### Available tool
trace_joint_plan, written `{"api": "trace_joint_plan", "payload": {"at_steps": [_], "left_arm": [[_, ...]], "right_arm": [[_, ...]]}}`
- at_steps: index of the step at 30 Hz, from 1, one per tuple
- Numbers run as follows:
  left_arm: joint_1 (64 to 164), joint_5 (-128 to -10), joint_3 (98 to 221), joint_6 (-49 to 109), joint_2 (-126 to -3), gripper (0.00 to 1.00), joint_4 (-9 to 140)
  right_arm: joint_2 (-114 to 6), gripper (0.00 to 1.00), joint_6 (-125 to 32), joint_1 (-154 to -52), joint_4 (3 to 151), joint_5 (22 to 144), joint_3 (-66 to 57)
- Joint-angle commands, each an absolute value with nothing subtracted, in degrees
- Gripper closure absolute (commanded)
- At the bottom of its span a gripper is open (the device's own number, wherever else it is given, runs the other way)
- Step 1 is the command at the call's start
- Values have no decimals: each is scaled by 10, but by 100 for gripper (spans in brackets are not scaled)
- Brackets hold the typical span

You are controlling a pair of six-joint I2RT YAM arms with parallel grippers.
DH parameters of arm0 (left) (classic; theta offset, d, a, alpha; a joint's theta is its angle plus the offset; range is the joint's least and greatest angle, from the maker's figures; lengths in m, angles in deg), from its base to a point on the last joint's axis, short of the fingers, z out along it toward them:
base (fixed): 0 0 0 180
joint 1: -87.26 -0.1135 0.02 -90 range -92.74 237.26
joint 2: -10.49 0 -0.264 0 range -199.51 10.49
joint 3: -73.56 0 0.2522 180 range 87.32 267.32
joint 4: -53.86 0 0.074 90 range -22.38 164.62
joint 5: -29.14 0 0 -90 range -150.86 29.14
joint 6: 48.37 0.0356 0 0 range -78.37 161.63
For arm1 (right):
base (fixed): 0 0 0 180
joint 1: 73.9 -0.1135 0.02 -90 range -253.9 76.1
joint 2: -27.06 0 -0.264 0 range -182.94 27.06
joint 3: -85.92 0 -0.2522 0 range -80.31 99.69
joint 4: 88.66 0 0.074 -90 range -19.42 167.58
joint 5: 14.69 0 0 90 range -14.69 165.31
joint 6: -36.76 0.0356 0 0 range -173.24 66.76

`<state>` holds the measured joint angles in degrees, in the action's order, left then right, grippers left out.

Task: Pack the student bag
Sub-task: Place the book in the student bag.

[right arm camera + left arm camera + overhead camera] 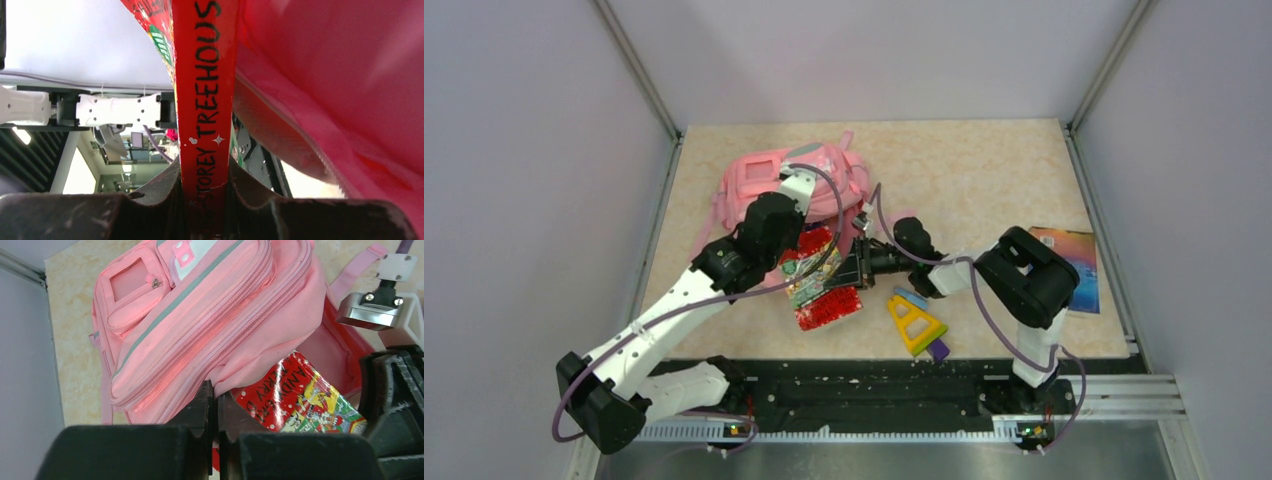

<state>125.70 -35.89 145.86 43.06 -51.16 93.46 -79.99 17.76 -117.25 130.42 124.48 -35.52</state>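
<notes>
At the counter's (984, 170) far left the bag (769, 175) lies with its mouth facing the arms. My left end effector (214, 390) is pressed together on the flap edge. My right end effector (206, 185) pinches a red book (205, 75) beside the bag's pink fabric.

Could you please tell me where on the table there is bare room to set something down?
The far right stretch of the table, between the student bag and the right wall, beyond the colourful card, is bare. The centre is crowded: the left arm, the right arm, the red book, the yellow triangle and the bag meet there.
</notes>
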Motion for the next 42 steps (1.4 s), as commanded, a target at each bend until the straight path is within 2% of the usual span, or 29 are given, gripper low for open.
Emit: {"api": "trace_joint_plan", "payload": {"at_steps": [1,11,16,19,29,42], "left_arm": [[1256,-373,1466,426,-472,100,835],[1255,-391,1462,427,-463,100,833],[1255,-399,1461,427,-465,100,832],[1255,-402,1460,424,-467,100,833],[1254,-421,1459,418,-466,100,833],[1255,-459,1457,391,-471,100,833]], "right_arm": [[-817,100,163,-1162,1325,1202,-305],[-871,100,168,-1112,1299,1129,-252],[-886,100,196,-1102,1391,1108,-233],[-906,100,235,-1103,1474,1065,-217],[-941,100,239,-1113,1521,869,-178],[-1032,100,167,-1166,1467,670,-55]]}}
